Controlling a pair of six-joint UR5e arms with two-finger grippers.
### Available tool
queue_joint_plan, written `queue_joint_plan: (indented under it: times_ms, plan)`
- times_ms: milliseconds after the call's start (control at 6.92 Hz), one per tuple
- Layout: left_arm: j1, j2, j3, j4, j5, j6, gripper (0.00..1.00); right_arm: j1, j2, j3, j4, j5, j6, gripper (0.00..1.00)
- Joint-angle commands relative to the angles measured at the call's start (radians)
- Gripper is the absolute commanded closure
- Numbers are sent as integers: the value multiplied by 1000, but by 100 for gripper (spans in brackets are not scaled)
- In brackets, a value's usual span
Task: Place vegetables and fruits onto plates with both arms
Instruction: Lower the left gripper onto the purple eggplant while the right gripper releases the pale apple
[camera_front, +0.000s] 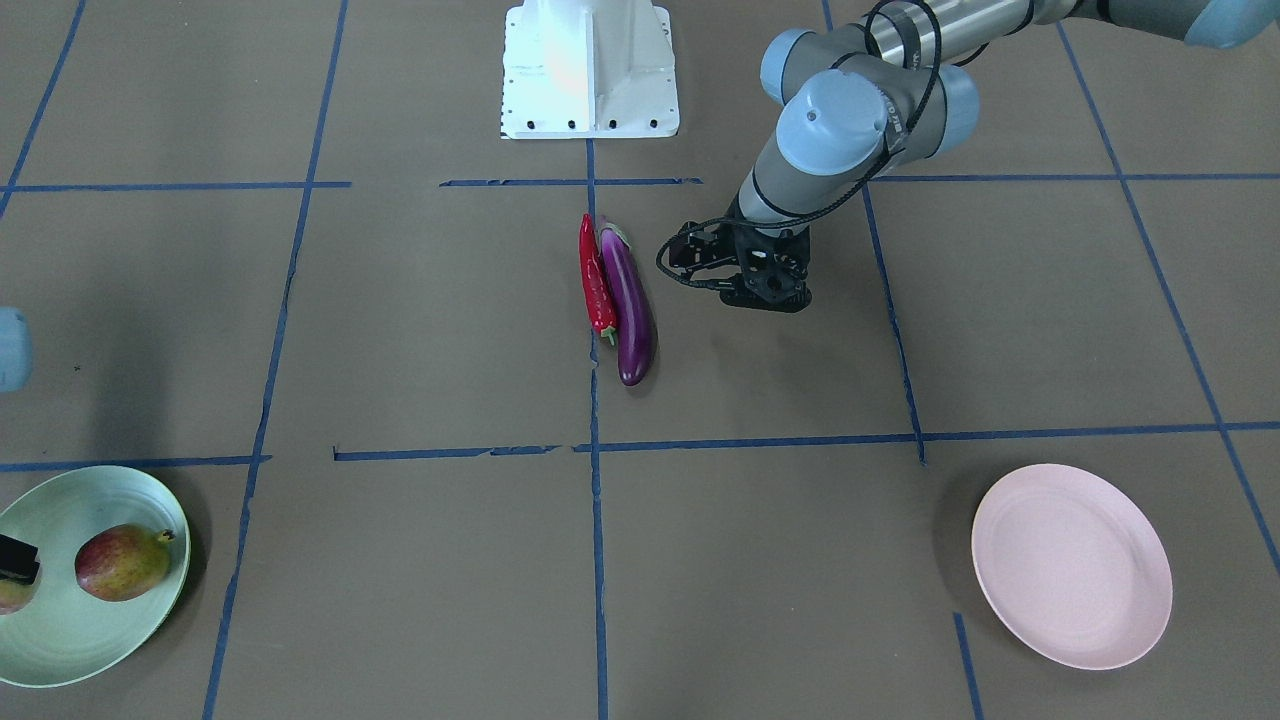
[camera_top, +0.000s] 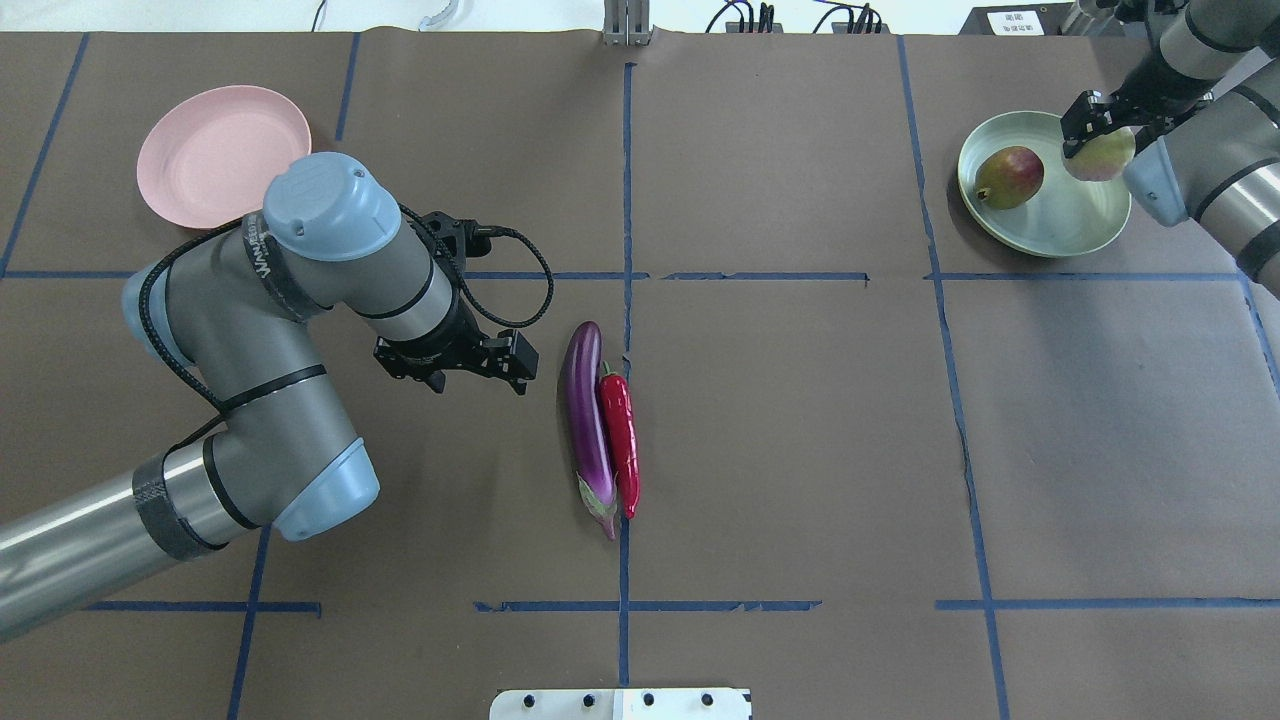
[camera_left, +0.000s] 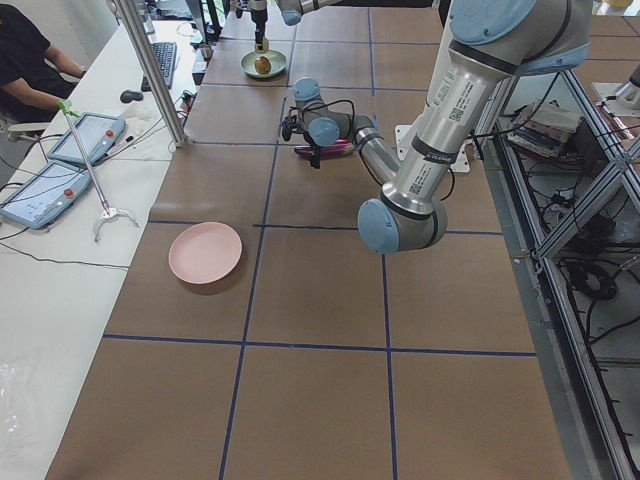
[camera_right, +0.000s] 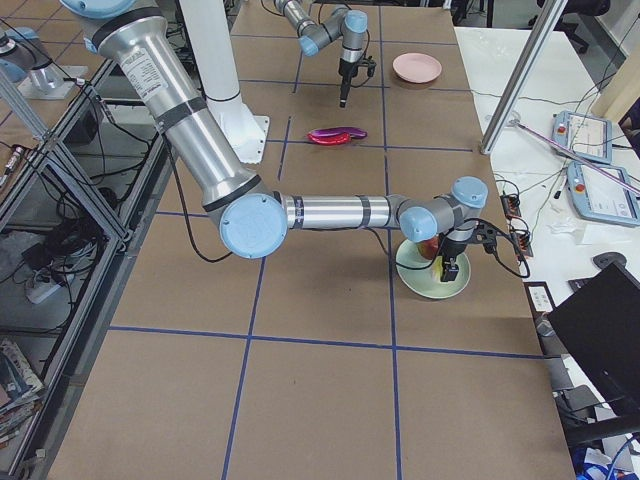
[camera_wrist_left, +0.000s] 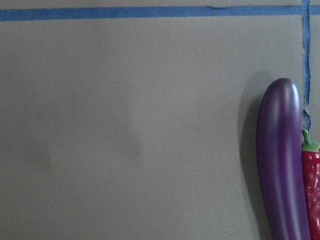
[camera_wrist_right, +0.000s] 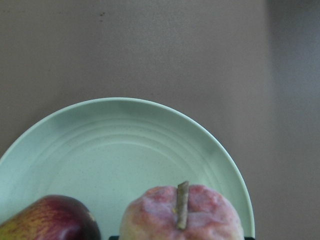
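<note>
**Task status (judged from layout):** about half complete.

**Fruit stage:** nearly closed out.
- Already seated in the mint green plate (camera_top: 1060, 228): red-yellow fruit (camera_top: 1010, 177) with a small crown tip.
- Just beside it, over the same plate: apple (camera_top: 1102, 158), clamped in the right end effector (camera_top: 1097, 128).
- Not yet released. Contact with the plate floor not confirmable from any view.

**Vegetable stage:** not started.
- Nothing on the pink plate (camera_top: 200, 150), well apart from both vegetables.
- Eggplant (camera_top: 585, 420) and chili pepper (camera_top: 620, 435) side by side and touching on the brown surface (camera_top: 800, 450), along the centre tape line (camera_top: 627, 180).
- Left end effector (camera_top: 478, 378) hovering near the eggplant's rounded end, off to one side, fingers spread, gripping nothing.

**Remaining, as judged:** release the apple, then transfer the eggplant and chili pepper, presumably to the pink plate.

**Appearance:**
- Eggplant: long, slim, glossy purple, with the greenish cap at the end toward the robot base.
- Chili pepper: shorter, thin, glossy red, laid the opposite way, green stem next to the eggplant's rounded end.
- Apple: mottled pale pink skin, brown stem upright.
</note>
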Motion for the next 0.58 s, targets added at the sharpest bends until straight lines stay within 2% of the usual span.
queue_joint_plan:
  times_ms: [0,145,289,434]
  plan:
    - [15,-19,8,0,21,-41,0,-19,16,-25,9,0,0,31]
    - [46,-42,14,-3,58,-61,0,-17,15,-16,12,5,-3,0]
    - [72,-83,59,-3,84,-72,0,-8,12,24,11,10,-5,0]
    - [75,-138,124,-6,106,-106,0,21,4,76,-3,51,-6,0]
